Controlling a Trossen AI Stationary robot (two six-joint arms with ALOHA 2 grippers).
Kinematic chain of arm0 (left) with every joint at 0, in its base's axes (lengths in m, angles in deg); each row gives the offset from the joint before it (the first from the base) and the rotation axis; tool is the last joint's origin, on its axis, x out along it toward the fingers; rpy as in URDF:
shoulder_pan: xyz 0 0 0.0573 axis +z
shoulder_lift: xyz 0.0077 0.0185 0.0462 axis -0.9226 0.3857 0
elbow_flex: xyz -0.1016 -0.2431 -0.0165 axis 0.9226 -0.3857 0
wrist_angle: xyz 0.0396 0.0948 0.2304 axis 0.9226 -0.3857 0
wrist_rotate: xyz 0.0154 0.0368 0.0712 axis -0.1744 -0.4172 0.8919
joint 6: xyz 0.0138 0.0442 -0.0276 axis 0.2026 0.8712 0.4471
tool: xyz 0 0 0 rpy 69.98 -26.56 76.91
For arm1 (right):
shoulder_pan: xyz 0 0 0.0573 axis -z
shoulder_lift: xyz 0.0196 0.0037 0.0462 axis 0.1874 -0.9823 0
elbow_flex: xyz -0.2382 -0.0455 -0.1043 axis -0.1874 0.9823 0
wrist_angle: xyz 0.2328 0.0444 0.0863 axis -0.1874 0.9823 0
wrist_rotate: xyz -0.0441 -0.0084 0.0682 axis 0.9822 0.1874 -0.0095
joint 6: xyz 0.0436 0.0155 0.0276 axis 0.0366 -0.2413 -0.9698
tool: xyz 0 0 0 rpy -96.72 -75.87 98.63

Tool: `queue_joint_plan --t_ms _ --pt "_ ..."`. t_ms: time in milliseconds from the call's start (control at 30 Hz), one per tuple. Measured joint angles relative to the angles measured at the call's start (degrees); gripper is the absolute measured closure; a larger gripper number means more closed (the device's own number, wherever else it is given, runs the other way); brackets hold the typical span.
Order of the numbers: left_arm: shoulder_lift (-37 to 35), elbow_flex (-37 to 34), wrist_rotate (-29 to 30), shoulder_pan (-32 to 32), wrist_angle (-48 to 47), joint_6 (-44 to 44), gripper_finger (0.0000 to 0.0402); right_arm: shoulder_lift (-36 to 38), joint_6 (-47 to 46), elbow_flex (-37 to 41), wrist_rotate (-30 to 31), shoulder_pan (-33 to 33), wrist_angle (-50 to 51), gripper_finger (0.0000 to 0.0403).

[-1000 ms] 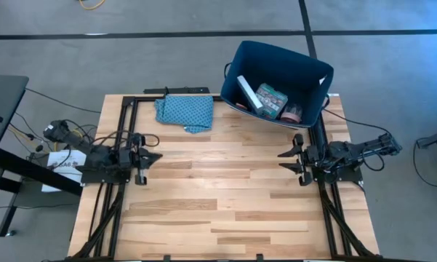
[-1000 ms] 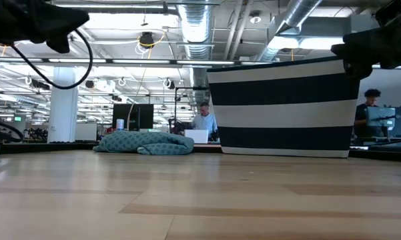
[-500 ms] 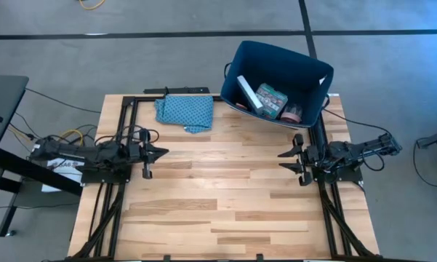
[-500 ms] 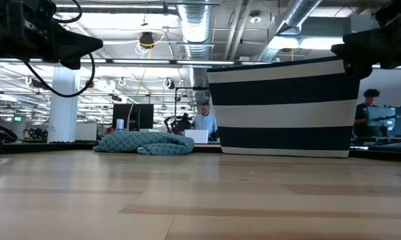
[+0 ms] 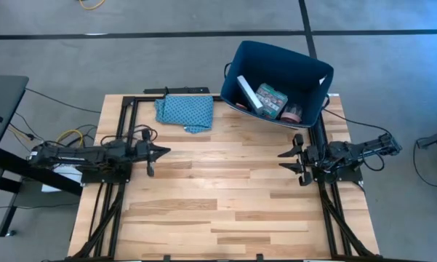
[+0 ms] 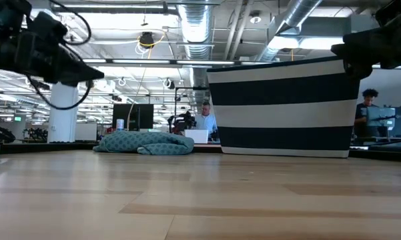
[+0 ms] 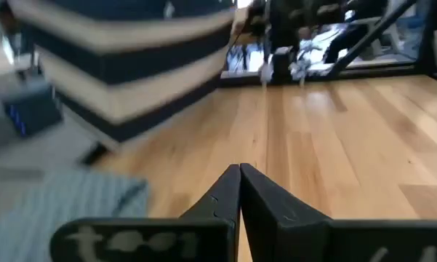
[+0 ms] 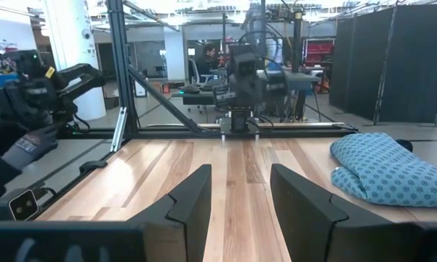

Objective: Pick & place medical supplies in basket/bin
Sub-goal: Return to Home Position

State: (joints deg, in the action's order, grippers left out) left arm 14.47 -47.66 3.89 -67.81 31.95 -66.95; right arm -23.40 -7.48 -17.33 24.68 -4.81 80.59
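Note:
The navy bin (image 5: 314, 78) stands at the table's far right corner; its striped wall (image 6: 287, 107) fills the right-centre part of the low view. Inside it lie a white oblong item (image 5: 249, 93), a teal-red flat box (image 5: 271, 100) and a pink roll (image 5: 292, 113). The other supplies are hidden or out of view. My left gripper (image 5: 166, 151) is shut and empty above the left part of the table; its wrist view shows the fingers closed (image 7: 240, 175), pointing across the table toward the right arm. My right gripper (image 5: 285, 161) waits open at the right edge, its fingers apart (image 8: 240, 193).
A teal patterned folded cloth (image 5: 184, 110) lies at the far edge left of the bin, also in the low view (image 6: 145, 142) and the right wrist view (image 8: 385, 171). Bare wood (image 5: 218, 189) spans the table's middle and near part. People sit in the room beyond (image 6: 203, 120).
My left arm has stretched out from its rest place at the left edge toward the table's middle and right, and in the low view it has come lower. The right arm, the bin and the cloth have kept still.

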Motion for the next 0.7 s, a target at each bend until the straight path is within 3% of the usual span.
queue_joint_plan --t_ms 133,367,533,700 --pt "-0.03 0.23 1.00 0.02 -2.89 -3.95 0.0402 0.00 0.00 0.00 0.00 0.00 0.00 0.0268" --pt "-0.13 0.60 2.48 0.00 10.95 -3.93 0.0401 0.00 0.00 0.02 -0.02 0.00 0.02 0.0268" --pt "0.01 0.59 2.37 -0.07 10.16 -5.74 0.0401 0.00 0.00 0.02 -0.02 0.00 0.02 0.0265" --pt "-4.53 0.58 2.42 -0.11 1.50 -7.25 0.0402 0.00 0.00 0.04 -0.02 0.00 0.00 0.0265"
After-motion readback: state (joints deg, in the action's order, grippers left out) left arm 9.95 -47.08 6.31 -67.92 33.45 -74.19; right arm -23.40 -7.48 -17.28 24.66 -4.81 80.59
